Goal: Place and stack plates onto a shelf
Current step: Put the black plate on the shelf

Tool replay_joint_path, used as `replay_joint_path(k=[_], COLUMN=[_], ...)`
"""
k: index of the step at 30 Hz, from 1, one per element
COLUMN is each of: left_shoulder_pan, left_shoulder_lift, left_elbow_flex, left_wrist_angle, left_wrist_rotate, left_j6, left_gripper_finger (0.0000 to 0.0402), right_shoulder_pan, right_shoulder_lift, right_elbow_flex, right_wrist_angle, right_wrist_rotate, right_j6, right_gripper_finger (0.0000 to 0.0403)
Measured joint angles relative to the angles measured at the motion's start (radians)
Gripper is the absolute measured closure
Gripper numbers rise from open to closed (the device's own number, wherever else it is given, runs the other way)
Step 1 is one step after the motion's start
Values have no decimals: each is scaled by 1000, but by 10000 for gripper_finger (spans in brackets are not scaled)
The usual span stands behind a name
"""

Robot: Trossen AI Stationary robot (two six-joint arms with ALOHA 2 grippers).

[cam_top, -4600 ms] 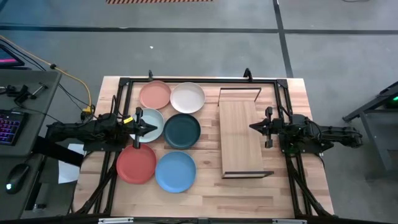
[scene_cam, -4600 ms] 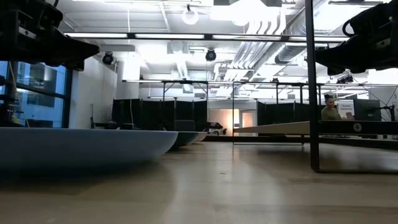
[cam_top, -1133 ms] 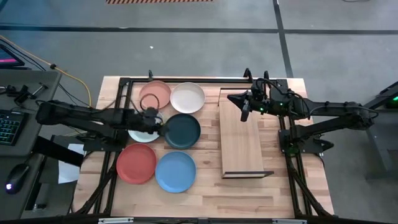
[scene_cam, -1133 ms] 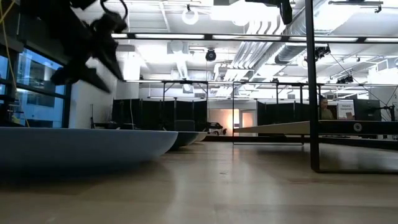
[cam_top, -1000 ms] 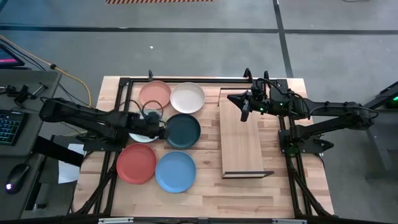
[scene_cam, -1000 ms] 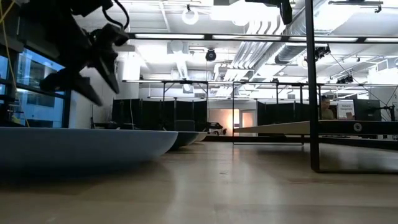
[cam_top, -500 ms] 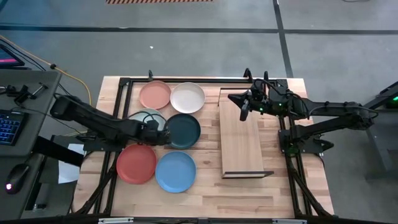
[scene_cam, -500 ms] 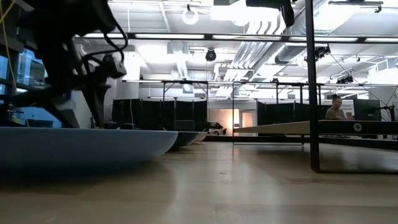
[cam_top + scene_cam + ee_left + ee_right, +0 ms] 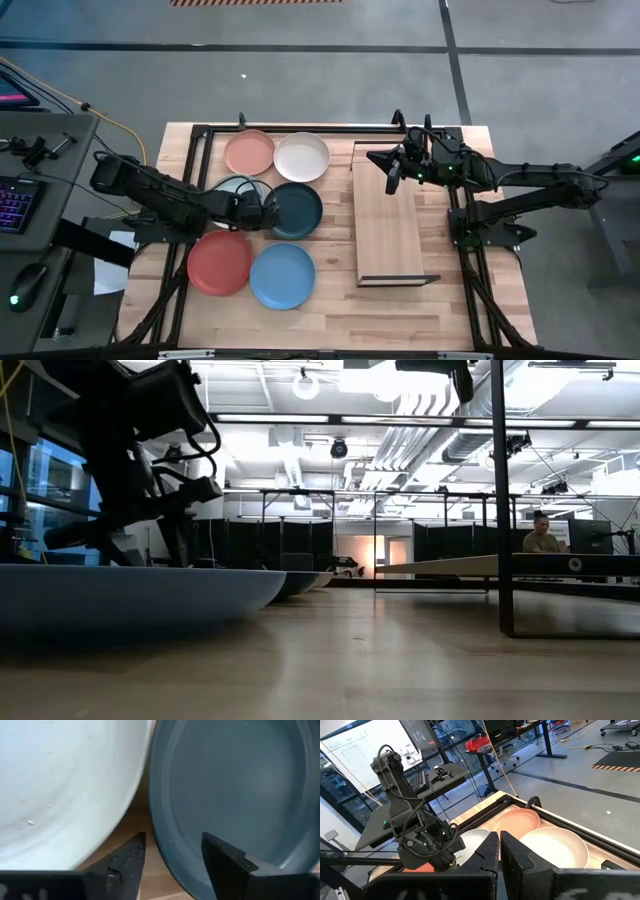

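Observation:
Six plates lie flat on the table's left half: salmon pink point(image 9: 249, 152), white point(image 9: 301, 156), pale mint point(image 9: 228, 186), dark teal point(image 9: 298, 210), coral red point(image 9: 219, 262), blue point(image 9: 282, 275). My left gripper point(image 9: 264, 208) is low over the gap between mint and teal, pointing steeply down, open. In its wrist view the left gripper point(image 9: 173, 838) has one finger over that gap and the other over the teal plate's point(image 9: 235, 785) inside. My right gripper point(image 9: 386, 166) hovers shut and holding nothing above the far end of the shelf point(image 9: 386, 225). My left gripper's open fingers stand on either side of the dark teal plate's left rim point(image 9: 159, 832), coming from above. Whether the fingertips touch the plate I cannot tell.
The shelf's black frame ends stand at its far point(image 9: 385, 147) and near point(image 9: 398, 282) ends. A black rail frame point(image 9: 300, 128) borders the tabletop. A desk with a keyboard point(image 9: 15, 205) is off the table's left. A person point(image 9: 545, 538) shows far behind.
My left gripper has come down toward the dark teal plate's left rim, shifting a little toward the table's right and rolling its wrist; it stays open. The plates have not moved.

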Motion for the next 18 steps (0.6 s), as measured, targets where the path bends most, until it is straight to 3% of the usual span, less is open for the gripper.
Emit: replay_joint_path(k=[10, 18], left_shoulder_pan=[2, 37], left_shoulder_lift=[-5, -133], left_elbow_flex=[0, 0], left_wrist_angle=[0, -4], left_wrist_rotate=[-33, -82], left_j6=[46, 127], left_gripper_finger=[386, 398], right_shoulder_pan=[0, 0], right_shoulder_lift=[0, 0], right_elbow_flex=[-1, -1], right_wrist_angle=[-8, -7], right_wrist_rotate=[0, 1], right_j6=[0, 3], right_gripper_finger=[403, 403])
